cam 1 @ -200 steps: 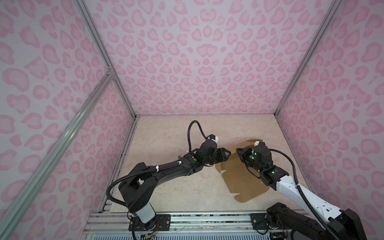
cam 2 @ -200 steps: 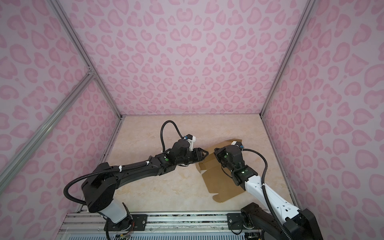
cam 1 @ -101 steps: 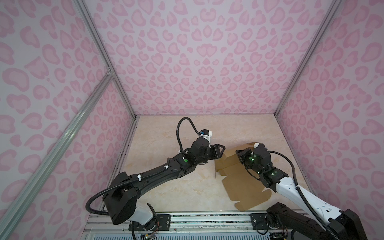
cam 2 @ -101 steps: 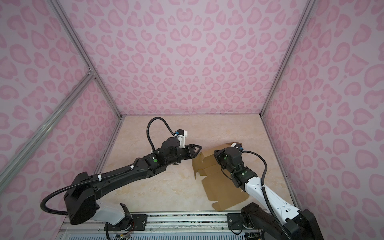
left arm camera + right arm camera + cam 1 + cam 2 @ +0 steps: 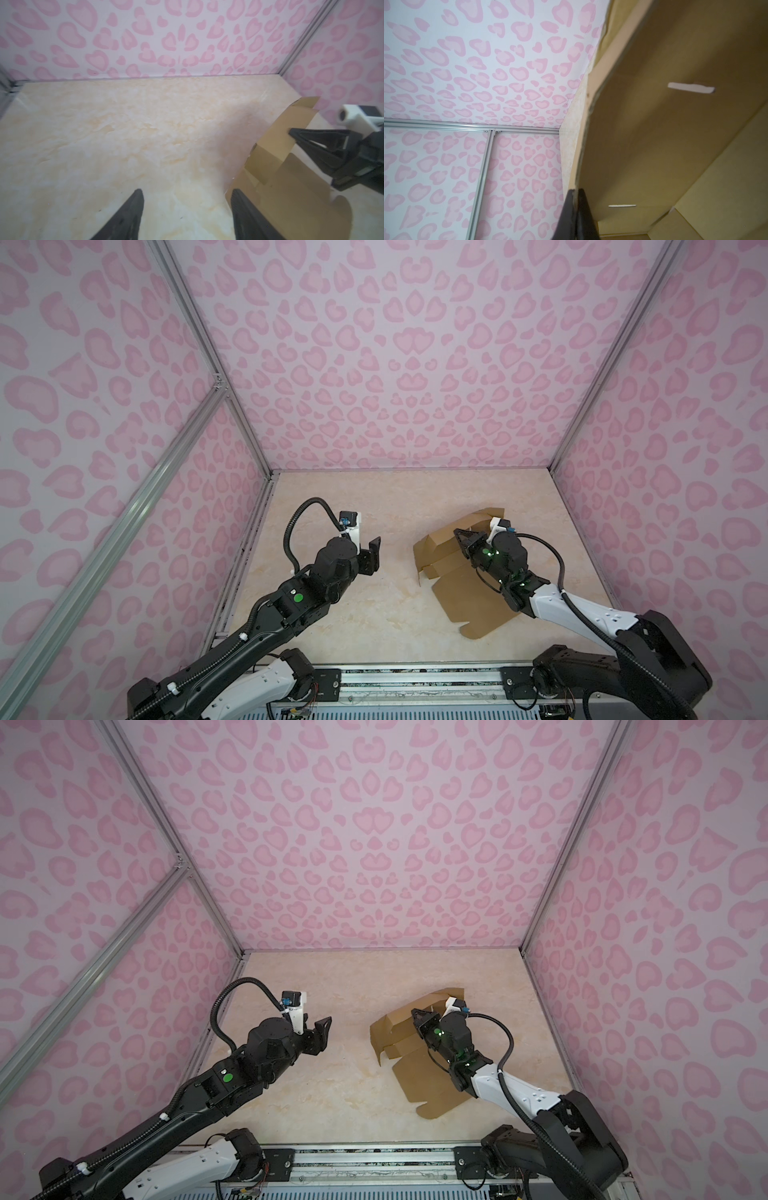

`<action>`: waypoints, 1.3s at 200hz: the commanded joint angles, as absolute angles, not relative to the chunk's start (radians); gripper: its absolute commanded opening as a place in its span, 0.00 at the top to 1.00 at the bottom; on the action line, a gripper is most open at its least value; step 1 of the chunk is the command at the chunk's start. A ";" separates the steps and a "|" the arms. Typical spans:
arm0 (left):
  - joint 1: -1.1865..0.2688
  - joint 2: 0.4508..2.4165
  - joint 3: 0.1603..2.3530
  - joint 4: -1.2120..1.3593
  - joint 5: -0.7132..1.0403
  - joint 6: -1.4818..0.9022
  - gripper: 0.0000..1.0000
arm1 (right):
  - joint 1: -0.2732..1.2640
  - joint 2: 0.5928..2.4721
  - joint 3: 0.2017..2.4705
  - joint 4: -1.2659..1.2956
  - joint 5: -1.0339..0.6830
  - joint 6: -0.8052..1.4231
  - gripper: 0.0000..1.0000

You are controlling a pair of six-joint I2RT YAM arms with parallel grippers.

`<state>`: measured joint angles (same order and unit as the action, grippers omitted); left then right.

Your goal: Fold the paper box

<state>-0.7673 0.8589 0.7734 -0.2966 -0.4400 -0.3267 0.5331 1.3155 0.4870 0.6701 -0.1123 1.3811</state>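
Observation:
The paper box [image 5: 469, 601] [image 5: 424, 1081] is a brown cardboard sheet lying right of the table's middle, its near panel flat and its far flaps partly raised. My right gripper [image 5: 458, 533] [image 5: 414, 1013] is shut on the upper edge of a raised flap; in the right wrist view its jaws [image 5: 576, 190] pinch that cardboard edge [image 5: 675, 124]. My left gripper [image 5: 372, 556] [image 5: 322, 1033] hangs open over bare table, left of the box and apart from it. The left wrist view shows its two fingers spread [image 5: 187, 191], with the box [image 5: 291, 187] to one side.
Pink patterned walls [image 5: 395, 385] close in the marble-look table [image 5: 353, 614] at the back and both sides. An aluminium rail [image 5: 415, 672] runs along the front edge. The right arm's black wrist reaches over the box's right edge.
My left gripper has let go of the box's left flap, opened wider and drawn back to the left. The right gripper stays shut on its flap.

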 commanded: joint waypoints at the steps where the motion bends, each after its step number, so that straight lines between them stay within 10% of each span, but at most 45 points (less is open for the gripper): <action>1: -0.752 0.824 0.744 -0.368 -0.518 -0.247 0.22 | 0.568 1.409 0.511 0.930 -0.074 1.435 1.00; 260: -0.602 1.237 0.507 0.437 -0.216 -0.206 0.24 | 0.574 1.517 0.698 0.517 -0.097 1.338 1.00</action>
